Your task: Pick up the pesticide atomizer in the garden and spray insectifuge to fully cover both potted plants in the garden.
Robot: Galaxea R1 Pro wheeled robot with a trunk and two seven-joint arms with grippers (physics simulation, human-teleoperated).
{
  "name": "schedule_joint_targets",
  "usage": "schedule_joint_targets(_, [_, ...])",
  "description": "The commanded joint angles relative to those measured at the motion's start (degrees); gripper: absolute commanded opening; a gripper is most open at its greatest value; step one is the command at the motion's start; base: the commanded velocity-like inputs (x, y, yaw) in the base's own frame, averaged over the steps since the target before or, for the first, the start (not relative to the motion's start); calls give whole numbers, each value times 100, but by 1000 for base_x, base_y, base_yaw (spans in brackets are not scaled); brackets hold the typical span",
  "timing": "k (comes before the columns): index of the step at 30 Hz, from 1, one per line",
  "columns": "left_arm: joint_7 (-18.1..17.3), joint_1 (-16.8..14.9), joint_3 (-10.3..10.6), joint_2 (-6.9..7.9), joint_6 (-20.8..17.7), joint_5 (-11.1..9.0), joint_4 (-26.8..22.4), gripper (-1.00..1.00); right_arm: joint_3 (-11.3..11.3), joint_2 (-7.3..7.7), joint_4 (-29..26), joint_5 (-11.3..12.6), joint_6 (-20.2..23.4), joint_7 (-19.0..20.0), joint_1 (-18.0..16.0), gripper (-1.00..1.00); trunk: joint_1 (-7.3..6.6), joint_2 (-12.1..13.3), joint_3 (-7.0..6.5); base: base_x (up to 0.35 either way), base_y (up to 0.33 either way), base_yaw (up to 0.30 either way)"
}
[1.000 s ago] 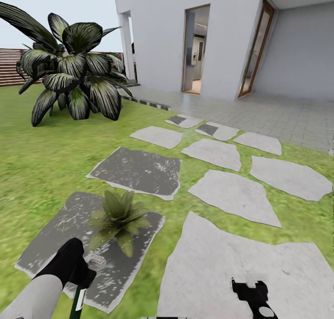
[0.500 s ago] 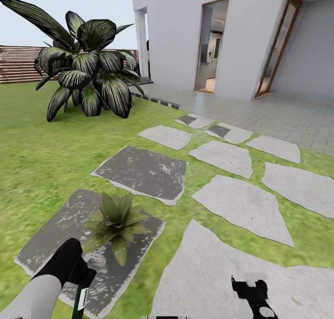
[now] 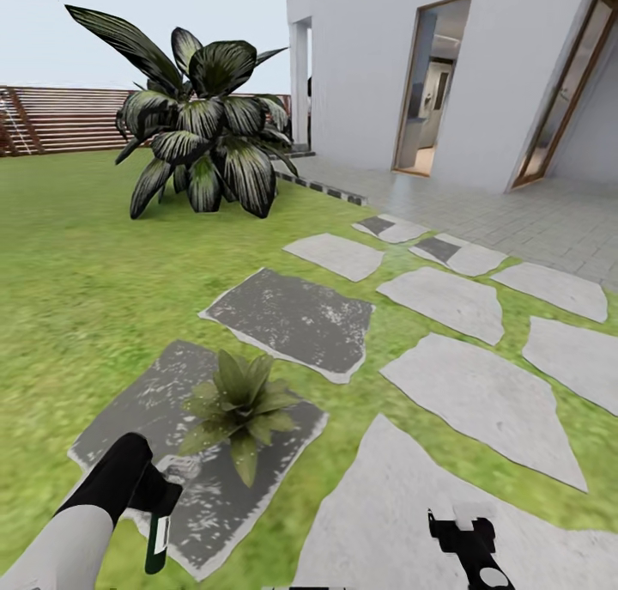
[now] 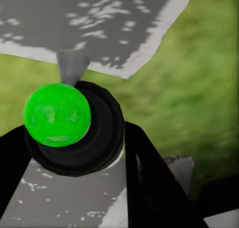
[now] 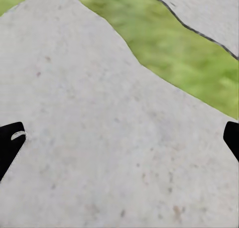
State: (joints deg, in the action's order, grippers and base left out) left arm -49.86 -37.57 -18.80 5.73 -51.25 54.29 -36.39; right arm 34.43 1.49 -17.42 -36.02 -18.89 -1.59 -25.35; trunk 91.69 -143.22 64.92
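1. right now, head view: left gripper (image 3: pixel 153 506) sits low at the robot's left, fingers clamped on the pesticide atomizer (image 3: pixel 158 538), a dark bottle w/ pale label hanging down from the grip, tilted slightly.
2. left wrist view: same atomizer (image 4: pixel 74 123) seen end-on, black round body w/ bright green disc on its end, a black finger (image 4: pixel 149 178) pressed against its side; dark stone and grass beyond it.
3. potted plant (image 3: pixel 240 401), a green pointed-leaf rosette, stands on the dark grey stepping stone (image 3: pixel 137 418), near the left gripper but apart from it; pot hidden under the leaves.
4. the atomizer hangs over that stone's near edge, where it meets the lawn (image 3: pixel 77 298).
5. right gripper (image 3: pixel 461 530) is low at the robot's right, over a big pale stepping stone (image 3: pixel 403 504); right wrist view shows its black fingertips (image 5: pixel 10 143) spread wide apart w/ nothing between, pale stone (image 5: pixel 99 138) below.
6. further out: second dark stone (image 3: pixel 292 315), more pale stones toward the paved terrace (image 3: pixel 515 221).
7. big broad-leaved shrub (image 3: pixel 202 135) stands on the grass, brown slatted fence (image 3: pixel 69 119) behind it, white house (image 3: pixel 369 66) w/ an open doorway (image 3: pixel 429 88) to the right.
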Motion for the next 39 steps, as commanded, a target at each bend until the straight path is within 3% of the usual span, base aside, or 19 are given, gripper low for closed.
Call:
schedule_joint_targets(1, [-59, -5, -21, -7, -13, 56, -3, -100, 37, -2, 10, -60, -28, -17, -4, 100, -1, -2, -1, 0, -209, 219])
schedule_joint_targets(24, [-52, -5, -10, -10, -16, 55, 19, -100, 37, -14, 1, -55, -33, -9, -5, 100, -1, -2, -28, 36, -277, 46])
schedule_joint_targets(39, [-52, -5, -10, -1, -16, 64, -8, -100, 37, -23, 1, -57, -36, -17, -5, 100, -1, -2, -62, 1, -252, 259])
